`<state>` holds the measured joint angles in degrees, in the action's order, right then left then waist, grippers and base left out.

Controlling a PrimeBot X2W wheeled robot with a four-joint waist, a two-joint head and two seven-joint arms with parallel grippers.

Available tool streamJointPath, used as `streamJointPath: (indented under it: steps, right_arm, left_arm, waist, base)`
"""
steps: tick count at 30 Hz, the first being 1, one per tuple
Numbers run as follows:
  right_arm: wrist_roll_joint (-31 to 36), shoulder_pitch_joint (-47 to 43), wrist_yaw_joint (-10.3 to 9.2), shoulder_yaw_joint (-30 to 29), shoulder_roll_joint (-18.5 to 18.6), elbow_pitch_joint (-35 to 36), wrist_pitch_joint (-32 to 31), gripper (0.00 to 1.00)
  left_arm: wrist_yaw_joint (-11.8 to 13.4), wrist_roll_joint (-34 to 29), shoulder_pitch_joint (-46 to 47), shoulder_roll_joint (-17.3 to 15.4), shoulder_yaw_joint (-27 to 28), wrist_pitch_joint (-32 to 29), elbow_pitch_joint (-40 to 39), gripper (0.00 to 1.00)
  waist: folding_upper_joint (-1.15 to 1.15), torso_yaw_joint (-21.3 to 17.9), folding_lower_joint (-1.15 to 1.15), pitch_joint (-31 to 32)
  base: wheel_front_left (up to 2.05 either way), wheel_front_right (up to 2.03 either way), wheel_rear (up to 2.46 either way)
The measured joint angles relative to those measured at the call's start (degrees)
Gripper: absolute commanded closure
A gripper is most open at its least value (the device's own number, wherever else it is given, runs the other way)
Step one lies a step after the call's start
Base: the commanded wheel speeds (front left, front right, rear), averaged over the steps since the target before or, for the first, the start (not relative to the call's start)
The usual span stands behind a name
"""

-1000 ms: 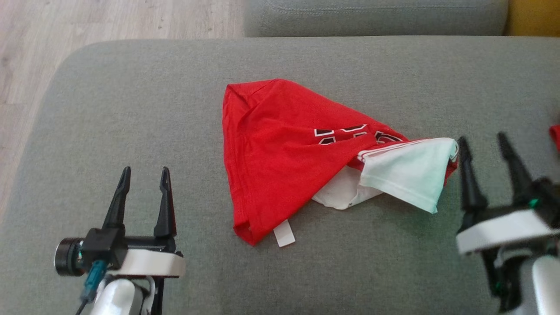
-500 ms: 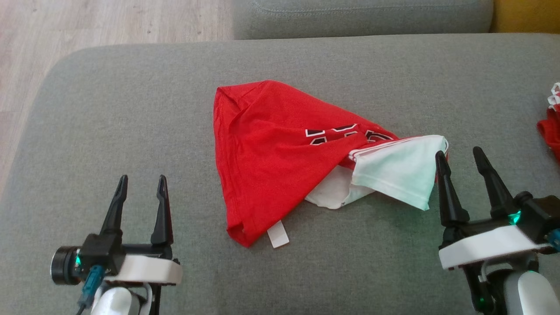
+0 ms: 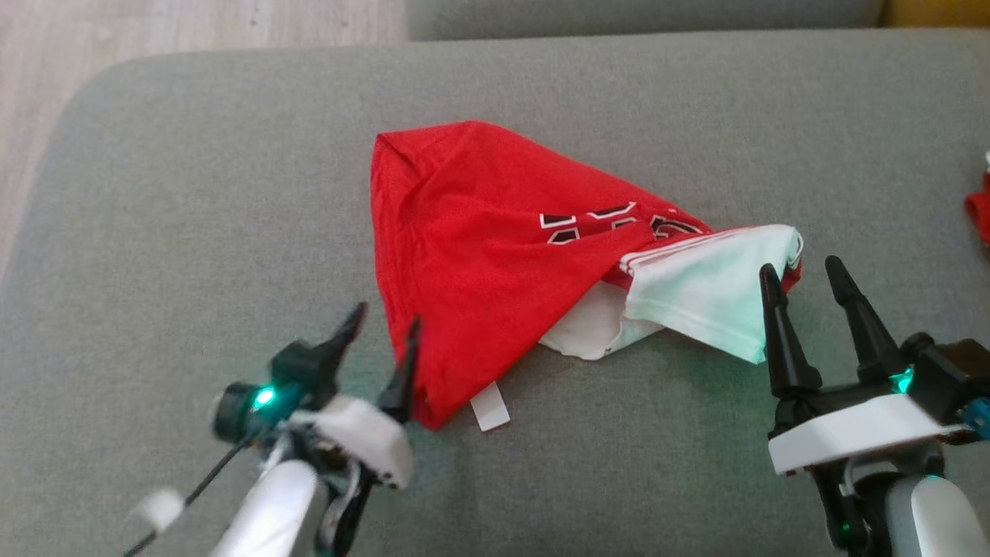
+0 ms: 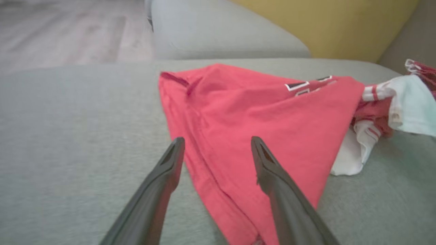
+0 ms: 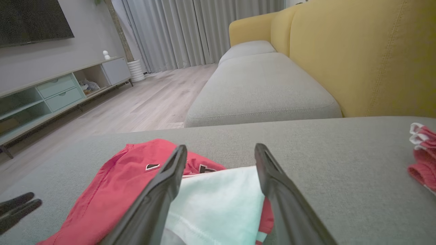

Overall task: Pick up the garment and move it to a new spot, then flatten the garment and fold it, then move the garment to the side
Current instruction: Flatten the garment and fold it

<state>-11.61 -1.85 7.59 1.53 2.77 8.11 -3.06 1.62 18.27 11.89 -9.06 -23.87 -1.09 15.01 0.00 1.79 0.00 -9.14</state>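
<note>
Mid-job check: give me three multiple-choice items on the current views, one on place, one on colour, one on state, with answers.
1. Where does the shirt lie?
A) on the wooden floor
B) on the grey cushion
C) on the yellow backrest

2. What colour is the sleeve nearest the right gripper?
A) black
B) yellow
C) pale white

3. How do the left gripper and right gripper stand?
A) both open
B) left shut on the shirt
C) right shut on the sleeve

Answers:
1 B, it rests on the cushion top.
2 C, pale cloth shows just beyond that gripper's fingers.
3 A, both finger pairs stand apart, clamping nothing.
</note>
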Motion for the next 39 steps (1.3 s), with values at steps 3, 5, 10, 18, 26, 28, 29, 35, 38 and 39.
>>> streamJointPath:
  steps: [3, 5, 10, 18, 26, 28, 29, 35, 38, 39]
  right_arm:
    - [-0.5, 0.1, 0.0, 0.2, 0.0, -0.1, -0.2, 0.0]
    - [-0.8, 0.2, 0.0, 0.4, 0.0, -0.3, -0.3, 0.0]
    - [-1.1, 1.1, 0.0, 0.7, 0.0, -1.0, -0.4, 0.0]
    - [-2.6, 1.7, 0.0, -0.2, 0.0, -2.5, -0.2, 0.0]
    - [-3.0, 1.2, 0.0, -2.1, 0.0, -3.4, 0.1, 0.0]
    - [-3.4, 1.1, 0.0, -2.5, 0.0, -3.4, 0.1, 0.0]
    - [-3.6, 1.1, 0.0, -2.7, 0.0, -3.5, 0.1, 0.0]
    - [-4.1, 0.9, 0.0, -3.6, -0.1, -3.7, 0.1, 0.0]
    - [-4.6, 0.7, 0.0, -3.6, -0.1, -3.8, 0.0, 0.0]
    - [-4.7, 0.7, 0.0, -3.6, -0.1, -4.0, 0.0, 0.0]
  left_arm:
    - [-1.7, 1.4, 3.4, 1.8, -1.7, -4.6, 4.4, 0.0]
    - [-2.7, 2.2, 5.1, 2.4, -2.1, -6.1, 7.5, 0.0]
    - [-3.2, 4.2, 9.6, 3.1, -1.7, -7.7, 15.4, 0.0]
    - [-5.7, 4.5, 12.9, 3.1, -2.2, -3.7, 17.8, 1.0]
    - [-4.2, 0.7, 10.5, 0.1, -4.3, -2.1, 0.7, 1.0]
    - [-3.3, 0.0, 8.1, -1.4, -4.8, -4.1, -6.1, 1.0]
    - [-2.7, -0.4, 6.7, -2.2, -5.1, -5.1, -9.4, 1.0]
    - [-1.5, -0.7, 2.2, -5.2, -5.6, -9.9, -24.9, 1.0]
    - [-0.9, -0.7, 2.2, -6.3, -4.8, -12.0, -30.9, 1.0]
    - [-0.5, -0.6, 2.3, -6.4, -4.2, -12.6, -31.8, 1.0]
  waist:
    - [0.0, -0.5, 0.0, -1.2]
    - [0.0, -0.9, 0.0, -2.1]
    - [0.0, -2.3, 0.01, -3.8]
    - [0.0, -2.9, 0.0, -4.0]
    - [0.0, -1.2, -0.01, -2.3]
    - [0.0, -0.7, 0.0, -1.7]
    - [0.0, -0.4, -0.01, -1.4]
    - [0.0, 0.6, -0.01, -0.4]
    - [0.0, 0.6, -0.01, -0.1]
    - [0.0, 0.5, -0.01, -0.1]
  base:
    - [0.0, 0.0, 0.0]
    - [0.0, 0.0, 0.0]
    - [0.0, 0.0, 0.0]
    - [0.0, 0.0, 0.0]
    - [0.0, 0.0, 0.0]
    - [0.0, 0.0, 0.0]
    - [0.0, 0.0, 0.0]
    - [0.0, 0.0, 0.0]
    - [0.0, 0.0, 0.0]
    - [0.0, 0.0, 0.0]
